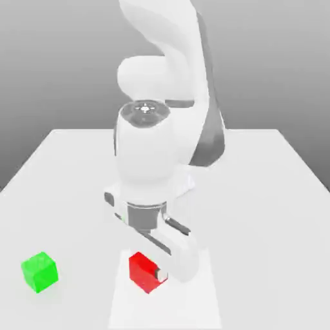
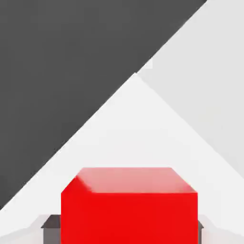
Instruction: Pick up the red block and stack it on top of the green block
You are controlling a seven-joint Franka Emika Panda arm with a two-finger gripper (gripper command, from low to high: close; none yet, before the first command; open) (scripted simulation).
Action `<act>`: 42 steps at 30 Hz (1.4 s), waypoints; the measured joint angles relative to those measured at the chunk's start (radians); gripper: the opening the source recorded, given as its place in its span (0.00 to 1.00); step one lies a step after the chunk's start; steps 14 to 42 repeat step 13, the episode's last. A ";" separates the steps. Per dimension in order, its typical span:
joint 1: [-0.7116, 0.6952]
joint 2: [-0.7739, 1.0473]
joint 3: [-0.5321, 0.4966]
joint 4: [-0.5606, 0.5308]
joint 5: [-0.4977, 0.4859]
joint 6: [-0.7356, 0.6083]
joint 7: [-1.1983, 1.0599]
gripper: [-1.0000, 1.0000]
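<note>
Grasp step: jaws pinch the red block (image 1: pixel 143 273) low over the white patch (image 1: pixel 205 303); next, lift clear and carry to the green block (image 1: pixel 40 272).

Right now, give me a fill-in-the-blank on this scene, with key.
1. The block between the gripper's fingers is ____.
2. The other block, off toward the exterior view's left, is ____.
3. The number of blocks stacked on that other block is ____.

Missing words: red; green; zero
</note>
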 joint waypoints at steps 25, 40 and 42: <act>-0.237 0.117 -0.124 0.038 0.071 0.082 -0.118 1.00; -0.237 0.117 -0.124 0.038 0.071 0.082 -0.118 1.00; -0.237 0.117 -0.124 0.038 0.071 0.082 -0.118 1.00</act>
